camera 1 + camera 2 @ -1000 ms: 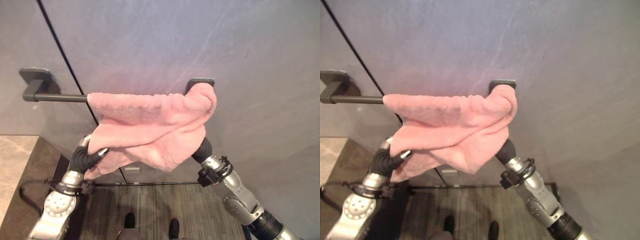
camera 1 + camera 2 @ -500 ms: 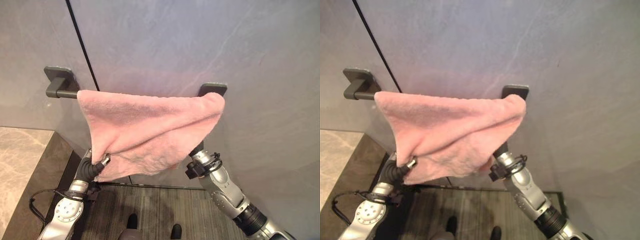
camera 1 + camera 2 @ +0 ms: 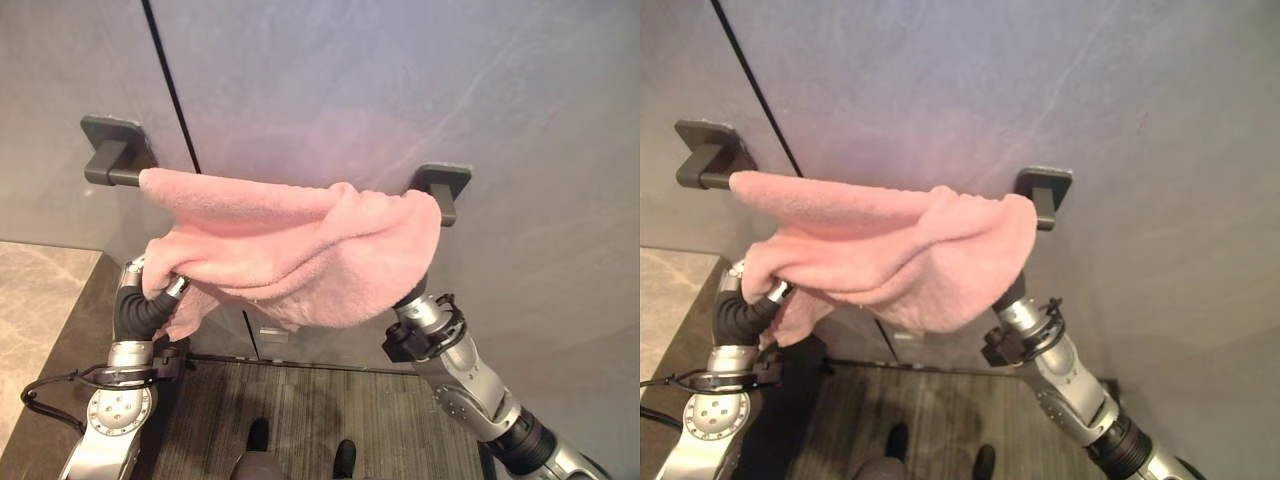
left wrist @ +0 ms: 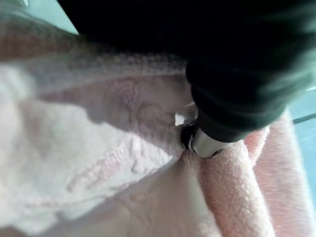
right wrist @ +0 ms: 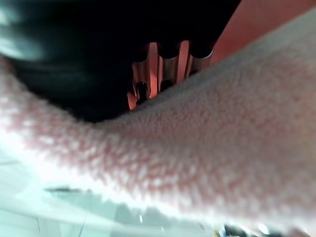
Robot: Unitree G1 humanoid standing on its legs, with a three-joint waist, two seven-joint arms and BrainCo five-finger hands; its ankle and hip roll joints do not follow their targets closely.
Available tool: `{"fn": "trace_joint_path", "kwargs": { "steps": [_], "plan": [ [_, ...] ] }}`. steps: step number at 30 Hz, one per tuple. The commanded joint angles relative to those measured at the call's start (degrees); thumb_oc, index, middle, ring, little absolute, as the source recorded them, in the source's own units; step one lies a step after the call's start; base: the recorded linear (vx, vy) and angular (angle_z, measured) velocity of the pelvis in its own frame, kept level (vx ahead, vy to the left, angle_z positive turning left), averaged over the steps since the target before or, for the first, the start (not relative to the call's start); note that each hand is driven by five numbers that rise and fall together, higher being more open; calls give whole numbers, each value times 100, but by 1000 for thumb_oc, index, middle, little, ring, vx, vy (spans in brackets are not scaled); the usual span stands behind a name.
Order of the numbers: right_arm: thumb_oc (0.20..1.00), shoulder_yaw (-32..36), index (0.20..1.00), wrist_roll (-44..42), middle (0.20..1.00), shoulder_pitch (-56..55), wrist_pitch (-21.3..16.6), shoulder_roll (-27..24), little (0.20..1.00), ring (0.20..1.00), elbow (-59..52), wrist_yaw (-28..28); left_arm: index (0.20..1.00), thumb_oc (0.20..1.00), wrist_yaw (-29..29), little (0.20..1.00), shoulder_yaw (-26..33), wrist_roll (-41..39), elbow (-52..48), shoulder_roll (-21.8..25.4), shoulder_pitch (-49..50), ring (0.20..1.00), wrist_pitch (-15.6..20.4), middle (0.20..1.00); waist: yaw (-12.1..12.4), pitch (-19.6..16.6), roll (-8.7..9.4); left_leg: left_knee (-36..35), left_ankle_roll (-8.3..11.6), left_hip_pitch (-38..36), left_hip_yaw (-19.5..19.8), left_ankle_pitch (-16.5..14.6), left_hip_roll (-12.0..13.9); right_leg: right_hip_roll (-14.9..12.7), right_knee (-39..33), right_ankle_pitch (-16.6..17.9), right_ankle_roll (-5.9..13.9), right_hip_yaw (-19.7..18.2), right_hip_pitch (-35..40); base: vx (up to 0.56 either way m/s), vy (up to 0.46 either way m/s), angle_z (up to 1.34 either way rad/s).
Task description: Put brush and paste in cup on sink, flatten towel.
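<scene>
Left hand (image 3: 150,292) pinches the pink towel (image 3: 300,245) bunched over the wall rail (image 3: 108,176); right hand (image 5: 163,69) is partly hidden beneath, its grip impossible to judge; flattening calls for drawing both lower corners down and apart evenly

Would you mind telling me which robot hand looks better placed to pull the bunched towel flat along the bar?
Probably the left robot hand: it is curled on the towel where it bunches below the bar. The right robot hand is partly hidden behind the cloth.
</scene>
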State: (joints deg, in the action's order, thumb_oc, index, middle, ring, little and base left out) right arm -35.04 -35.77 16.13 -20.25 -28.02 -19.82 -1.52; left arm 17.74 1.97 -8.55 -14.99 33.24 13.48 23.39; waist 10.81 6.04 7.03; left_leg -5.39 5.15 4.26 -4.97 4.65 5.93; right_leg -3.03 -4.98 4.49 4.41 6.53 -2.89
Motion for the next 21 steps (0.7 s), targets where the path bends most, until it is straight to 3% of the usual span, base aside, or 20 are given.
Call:
{"fn": "trace_joint_path", "kwargs": {
  "steps": [1, 6, 15, 16, 17, 18, 19, 21],
  "plan": [
    [200, -62, 200, 133, 200, 349, -291, 121, 200, 200, -444, -4, 200, 200, 218, 200, 121, 186, -365, 358, -49, 200, 351, 200, 179, -208, 187, 39, -42, 21, 218, -104, -52, -429, 209, 256, 403, -32, -127, 11, -4, 10],
    [200, -7, 200, 143, 200, 242, -140, 70, 200, 200, 58, -116, 200, 200, 91, 200, -313, 297, 429, 422, -113, 200, 46, 200, 148, -166, 201, 39, -68, 33, 316, -80, -72, -448, 292, 219, 405, 68, -110, -9, 1, 22],
    [200, 358, 200, 124, 200, -531, -31, 57, 200, 200, 431, -52, 200, 200, -337, 200, -1076, 446, 1151, 517, -231, 200, -162, 200, -64, -276, 148, 39, -83, -46, 215, -101, -54, -438, 254, 218, 424, -26, -91, -1, 16, 1],
    [200, 360, 200, 142, 200, -561, -19, 85, 200, 200, 506, -62, 269, 269, -410, 269, -1175, 440, 1256, 511, -252, 269, -207, 269, -93, -286, 137, 39, -81, -58, 193, -100, -51, -434, 248, 224, 425, -46, -92, -7, 11, -14],
    [200, 364, 200, 143, 200, -562, -21, 84, 200, 200, 508, -62, 391, 391, -409, 391, -1185, 440, 1269, 510, -264, 391, -201, 391, -84, -285, 136, 39, -81, -59, 189, -102, -50, -433, 247, 225, 425, -50, -93, -14, 19, -8],
    [689, 413, 689, 244, 689, -688, -7, 139, 689, 689, 719, -113, 762, 762, -466, 762, -1362, 694, 1591, 562, -302, 762, -302, 762, -152, -311, 102, 39, -74, -94, 108, -113, -33, -423, 213, 245, 427, -109, -98, -10, 23, -14],
    [1000, 397, 1000, 429, 1000, -703, 72, 172, 1000, 1000, 1004, -137, 1000, 1000, -537, 1000, -1503, 830, 1847, 546, -356, 1000, -398, 1000, -184, -325, 89, 39, -71, -105, 71, -113, -29, -423, 200, 258, 430, -142, -103, -10, 23, -21],
    [1000, 371, 1000, 635, 1000, -750, 167, 246, 1000, 1000, 1496, -151, 1000, 1000, -597, 1000, -1712, 1300, 2335, 589, -496, 1000, -447, 1000, -218, -345, 50, 39, -60, -128, -10, -126, -15, -415, 143, 299, 441, -221, -116, -29, 16, -22]
  ]
}}
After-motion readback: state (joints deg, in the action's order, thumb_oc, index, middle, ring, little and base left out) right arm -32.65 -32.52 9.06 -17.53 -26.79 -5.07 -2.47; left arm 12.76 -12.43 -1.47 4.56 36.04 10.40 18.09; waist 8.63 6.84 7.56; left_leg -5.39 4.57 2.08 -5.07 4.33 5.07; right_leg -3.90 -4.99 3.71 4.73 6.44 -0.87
